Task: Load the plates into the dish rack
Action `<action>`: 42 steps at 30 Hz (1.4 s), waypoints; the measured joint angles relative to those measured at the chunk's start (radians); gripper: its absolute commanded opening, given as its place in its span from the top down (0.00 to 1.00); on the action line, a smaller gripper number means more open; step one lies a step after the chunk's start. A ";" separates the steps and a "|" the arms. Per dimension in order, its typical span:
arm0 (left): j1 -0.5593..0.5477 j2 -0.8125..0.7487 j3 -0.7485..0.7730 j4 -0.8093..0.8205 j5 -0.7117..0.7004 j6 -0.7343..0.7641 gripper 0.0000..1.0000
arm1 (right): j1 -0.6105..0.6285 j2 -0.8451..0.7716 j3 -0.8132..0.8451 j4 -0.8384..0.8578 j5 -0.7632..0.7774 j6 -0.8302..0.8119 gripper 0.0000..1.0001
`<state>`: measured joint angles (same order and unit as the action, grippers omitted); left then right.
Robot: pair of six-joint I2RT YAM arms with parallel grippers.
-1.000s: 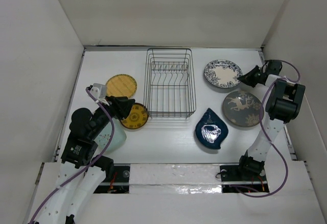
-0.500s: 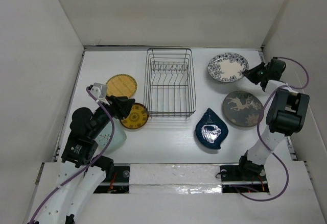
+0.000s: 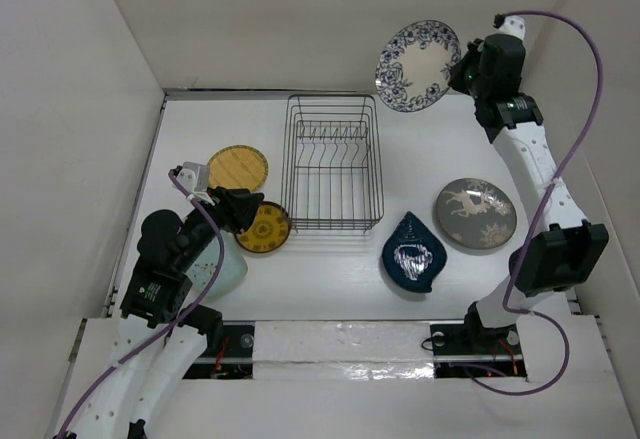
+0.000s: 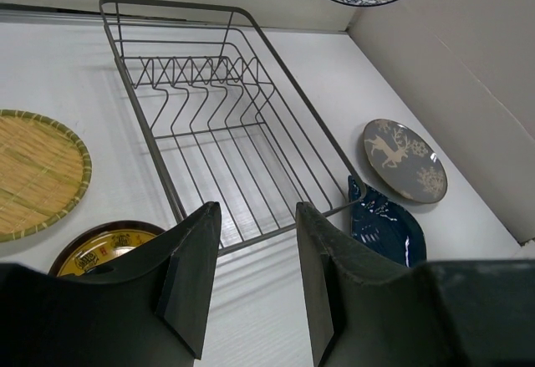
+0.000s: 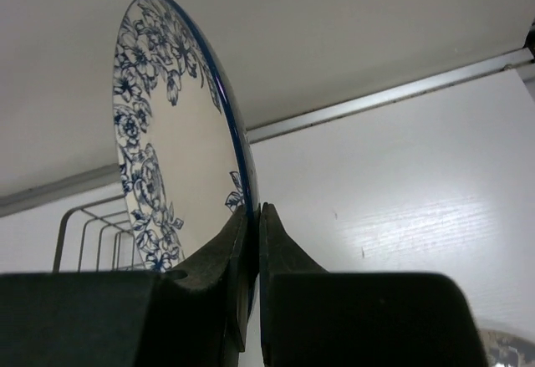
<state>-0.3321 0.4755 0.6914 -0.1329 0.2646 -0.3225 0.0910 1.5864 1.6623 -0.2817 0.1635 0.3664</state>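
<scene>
My right gripper (image 3: pixel 462 71) is shut on the rim of the white-blue floral plate (image 3: pixel 417 53) and holds it high in the air, tilted, behind and to the right of the dish rack (image 3: pixel 332 162). In the right wrist view the plate (image 5: pixel 159 158) stands on edge between my fingers (image 5: pixel 255 242). My left gripper (image 3: pixel 248 209) is open and empty, high over the small dark plate with the yellow mandala (image 3: pixel 268 229). The yellow-tan plate (image 3: pixel 238 168), the pale mint plate (image 3: pixel 228 269), the navy leaf plate (image 3: pixel 414 253) and the grey plate (image 3: pixel 476 213) lie on the table.
White walls close in the table on the left, back and right. In the left wrist view the empty rack (image 4: pixel 219 124) lies ahead, with the grey plate (image 4: pixel 405 170) and navy plate (image 4: pixel 383 223) to its right.
My right gripper has lifted the white-blue floral plate off the table, raised it high and carried it left toward the rack. The left arm has not moved.
</scene>
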 measured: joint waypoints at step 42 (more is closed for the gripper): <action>0.000 0.024 0.000 0.000 -0.008 0.000 0.62 | 0.487 0.449 0.478 -0.526 0.644 -0.156 1.00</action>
<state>-0.3321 0.4999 0.6914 -0.1329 0.2565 -0.3225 0.5781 2.0350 2.1407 -0.8074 0.8070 0.2108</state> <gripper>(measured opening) 0.382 0.079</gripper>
